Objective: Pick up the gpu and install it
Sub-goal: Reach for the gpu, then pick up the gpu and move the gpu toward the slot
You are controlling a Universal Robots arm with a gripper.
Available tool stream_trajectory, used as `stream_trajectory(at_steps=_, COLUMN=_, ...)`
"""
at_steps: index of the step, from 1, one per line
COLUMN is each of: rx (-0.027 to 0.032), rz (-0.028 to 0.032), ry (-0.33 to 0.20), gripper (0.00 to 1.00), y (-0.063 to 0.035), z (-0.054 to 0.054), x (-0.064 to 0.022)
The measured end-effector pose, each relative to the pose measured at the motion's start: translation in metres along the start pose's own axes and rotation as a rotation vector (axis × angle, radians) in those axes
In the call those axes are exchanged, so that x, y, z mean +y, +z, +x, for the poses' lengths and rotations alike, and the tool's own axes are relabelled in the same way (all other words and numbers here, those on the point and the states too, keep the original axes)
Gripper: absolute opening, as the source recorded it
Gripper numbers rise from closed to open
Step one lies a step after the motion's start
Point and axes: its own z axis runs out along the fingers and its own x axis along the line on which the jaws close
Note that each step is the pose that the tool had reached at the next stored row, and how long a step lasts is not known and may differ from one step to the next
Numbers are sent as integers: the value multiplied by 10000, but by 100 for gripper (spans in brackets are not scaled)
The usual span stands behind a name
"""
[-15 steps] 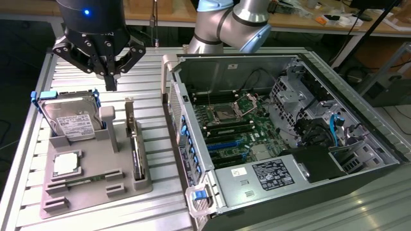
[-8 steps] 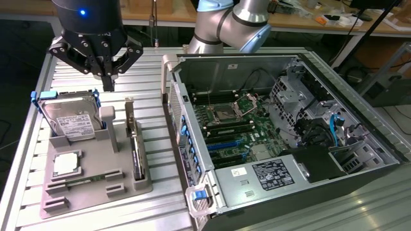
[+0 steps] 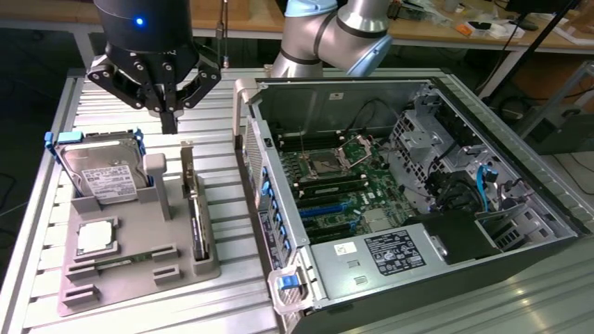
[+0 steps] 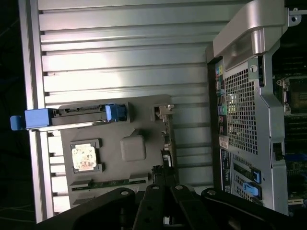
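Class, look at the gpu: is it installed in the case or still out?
Out. The gpu stands on edge in the grey holder beside the open case; the shut hand hangs nearby, holding nothing.

My jaws hang pressed together and empty above the counter [image 3: 213, 309], near the far end of the grey holder [image 3: 125, 271]. The gpu [image 3: 196, 216] stands on edge in it, between the hard drive [image 3: 102, 174] and the open computer case [image 3: 325, 104].

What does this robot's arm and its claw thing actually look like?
The arm is made of rounded silver-grey tubes with a pale blue joint cap. The gripper is black: a cylindrical body with a small blue light, ending in angular linkage fingers.
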Motion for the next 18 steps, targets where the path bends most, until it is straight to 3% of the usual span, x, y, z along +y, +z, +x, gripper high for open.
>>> stream_trajectory(at_steps=15, rx=0, rz=0, ry=1, gripper=11, y=0, z=0, x=0)
stream_trajectory(at_steps=18, rx=1, rz=0, ry=1, gripper=29, y=0, z=0, x=0)
